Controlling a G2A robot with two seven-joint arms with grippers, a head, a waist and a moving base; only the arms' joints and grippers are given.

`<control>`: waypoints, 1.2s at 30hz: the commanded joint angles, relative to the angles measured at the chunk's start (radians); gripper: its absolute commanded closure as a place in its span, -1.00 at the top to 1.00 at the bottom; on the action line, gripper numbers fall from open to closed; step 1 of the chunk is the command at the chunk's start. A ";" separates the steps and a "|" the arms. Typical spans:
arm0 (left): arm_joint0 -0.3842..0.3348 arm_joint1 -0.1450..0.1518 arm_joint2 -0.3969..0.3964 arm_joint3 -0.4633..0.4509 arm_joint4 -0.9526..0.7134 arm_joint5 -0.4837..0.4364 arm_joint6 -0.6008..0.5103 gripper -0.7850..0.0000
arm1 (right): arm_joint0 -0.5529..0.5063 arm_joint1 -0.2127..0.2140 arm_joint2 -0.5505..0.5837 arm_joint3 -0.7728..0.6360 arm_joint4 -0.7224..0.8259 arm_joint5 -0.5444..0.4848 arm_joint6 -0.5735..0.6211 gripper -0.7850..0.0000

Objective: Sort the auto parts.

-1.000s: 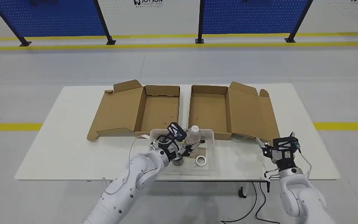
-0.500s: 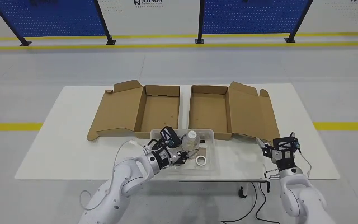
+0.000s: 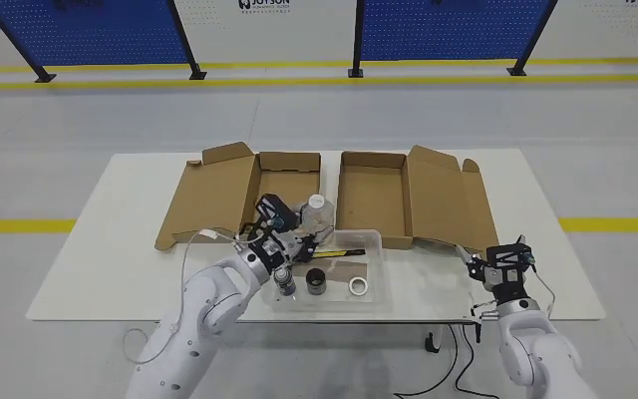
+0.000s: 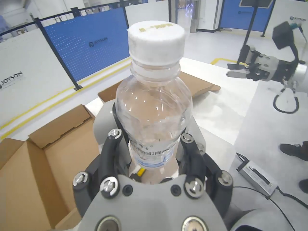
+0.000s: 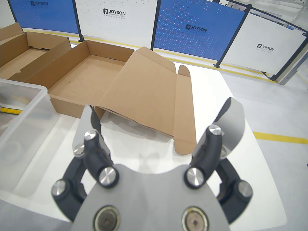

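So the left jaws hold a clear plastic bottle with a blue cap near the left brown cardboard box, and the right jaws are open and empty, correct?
Only the colour is wrong: the clear plastic bottle has a white ribbed cap, not blue, as the left wrist view shows. The rest stands.

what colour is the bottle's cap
White: the cap on the bottle shows best in the left wrist view.

A clear, white-capped bottle (image 4: 154, 102) is gripped between the fingers of the left gripper (image 4: 148, 131). An open box (image 4: 36, 169) is seen beyond it, and the right gripper (image 4: 231, 70) well apart.
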 commanded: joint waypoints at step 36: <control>-0.278 -0.074 0.101 0.648 0.169 0.386 0.194 -1.00 | 0.000 0.000 0.000 0.000 0.000 0.000 0.000 1.00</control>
